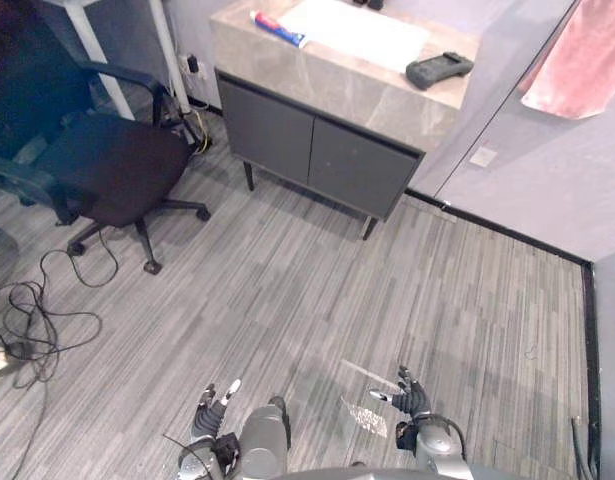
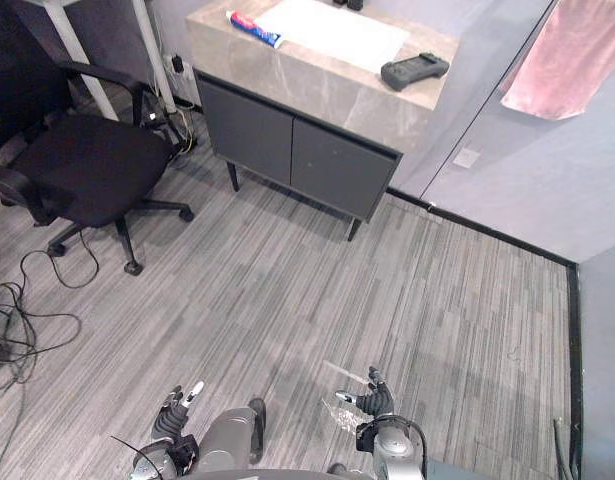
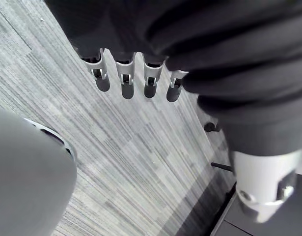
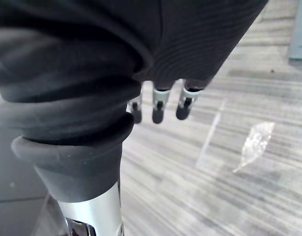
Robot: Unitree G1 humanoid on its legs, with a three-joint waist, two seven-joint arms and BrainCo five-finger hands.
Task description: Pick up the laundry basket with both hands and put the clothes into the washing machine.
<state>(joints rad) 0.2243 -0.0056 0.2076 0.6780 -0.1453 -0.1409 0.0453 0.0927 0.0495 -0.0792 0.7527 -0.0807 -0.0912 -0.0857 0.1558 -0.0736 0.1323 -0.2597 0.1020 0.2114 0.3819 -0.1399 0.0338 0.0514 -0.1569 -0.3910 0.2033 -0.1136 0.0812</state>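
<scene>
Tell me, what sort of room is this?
Probably an office or test room: a black swivel chair, a grey two-door cabinet with a stone-look top, and a dark handheld device lying on it.

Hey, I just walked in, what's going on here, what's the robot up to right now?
Not much yet. The robot stands on a grey striped floor with its left hand and right hand hanging low at its sides, fingers relaxed and holding nothing. Ahead of it are a dark cabinet with a stone top and a black office chair. A pink cloth hangs at the far right.
</scene>
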